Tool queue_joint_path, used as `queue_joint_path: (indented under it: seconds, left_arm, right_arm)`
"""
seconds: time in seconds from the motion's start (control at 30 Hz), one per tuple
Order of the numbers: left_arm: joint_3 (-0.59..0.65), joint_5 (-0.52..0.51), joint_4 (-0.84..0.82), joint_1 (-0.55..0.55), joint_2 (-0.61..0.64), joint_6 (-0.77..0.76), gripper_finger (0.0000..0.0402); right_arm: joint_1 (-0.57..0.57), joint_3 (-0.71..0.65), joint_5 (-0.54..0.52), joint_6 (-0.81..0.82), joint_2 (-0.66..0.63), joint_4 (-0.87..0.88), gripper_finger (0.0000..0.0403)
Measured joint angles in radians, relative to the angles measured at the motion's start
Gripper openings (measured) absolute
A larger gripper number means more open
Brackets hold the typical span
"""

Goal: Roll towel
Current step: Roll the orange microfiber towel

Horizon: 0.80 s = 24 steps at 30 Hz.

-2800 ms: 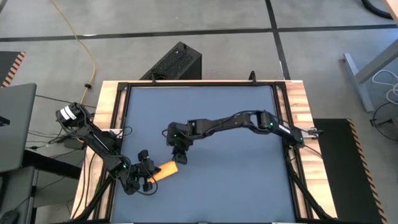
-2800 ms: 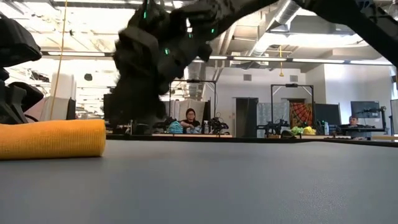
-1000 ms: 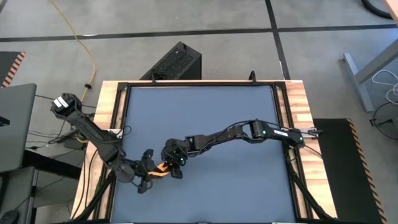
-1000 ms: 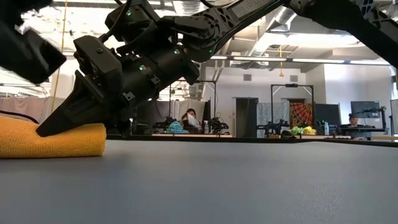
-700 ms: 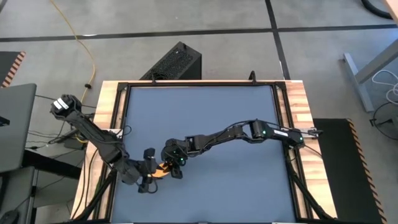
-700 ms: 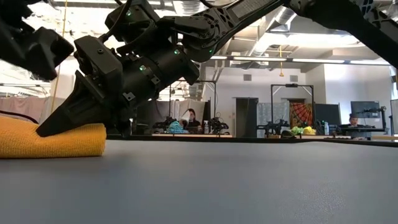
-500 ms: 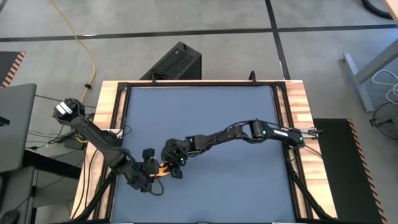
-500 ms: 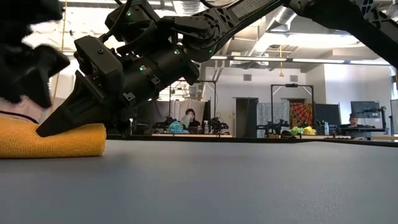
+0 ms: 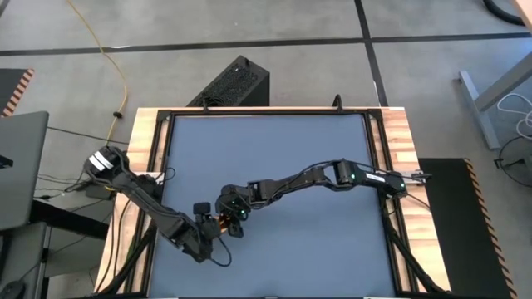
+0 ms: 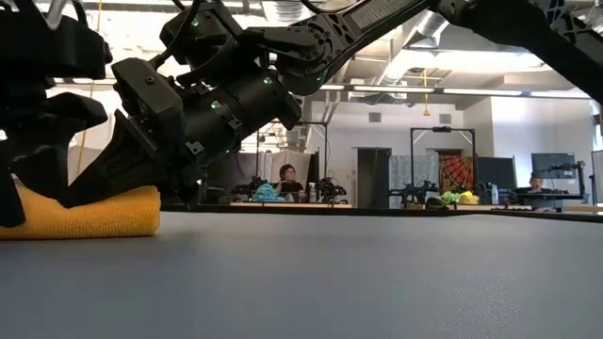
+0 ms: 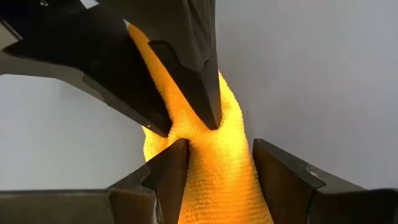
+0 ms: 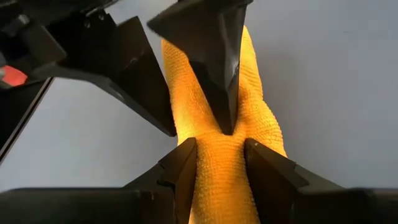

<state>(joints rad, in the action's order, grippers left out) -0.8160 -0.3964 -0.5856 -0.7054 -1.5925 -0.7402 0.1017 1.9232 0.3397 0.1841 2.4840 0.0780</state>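
Towel (image 10: 89,212), bright yellow-orange and rolled into a tight tube, lies on the grey table mat (image 9: 316,166) toward its front left, pinned between two dark robot arms that meet over it. From the camera overhead only a sliver of the cloth (image 9: 223,223) shows between the two claws. The right claw (image 12: 221,155) reaches in from the right side of the table and bites into one end of the roll, its fingers (image 12: 186,163) pressed into the fabric on both sides so that the cloth puckers between them: closed on the towel. The left claw (image 11: 217,163), coming from the table's left edge, straddles the other end; its fingers (image 11: 168,168) stand spread on either side of the roll, the one on the wrist picture's left touching the cloth, the other just beside it, so it appears to be open around the towel rather than squeezing it, though the angle leaves that contact hard to judge. In the level view across the table the roll rests flat on the mat with the right claw (image 10: 108,179) bearing down on its upper edge and the left claw (image 10: 38,141) covering its far end. A person (image 10: 285,179) sits at a workbench in the room behind.
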Motion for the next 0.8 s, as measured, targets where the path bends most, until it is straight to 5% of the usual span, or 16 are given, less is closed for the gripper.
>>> queue_joint_path:
  seconds: [0.37,0.63,0.8]
  left_arm:
    - [-0.015,0.057,-0.075,0.021,-0.043,-0.155,0.0164]
    - [-0.014,0.094,-0.086,0.028,-0.042,-0.19,0.0028]
    - [-0.013,0.096,-0.094,0.024,-0.042,-0.236,0.0019]
  right_arm:
    - [-0.001,0.0,-0.001,0.051,-0.024,0.062,0.0161]
    - [0.012,-0.002,-0.008,-0.002,-0.101,0.218,0.0161]
    - [0.039,-0.036,-0.104,-0.089,-0.209,0.359,0.0161]
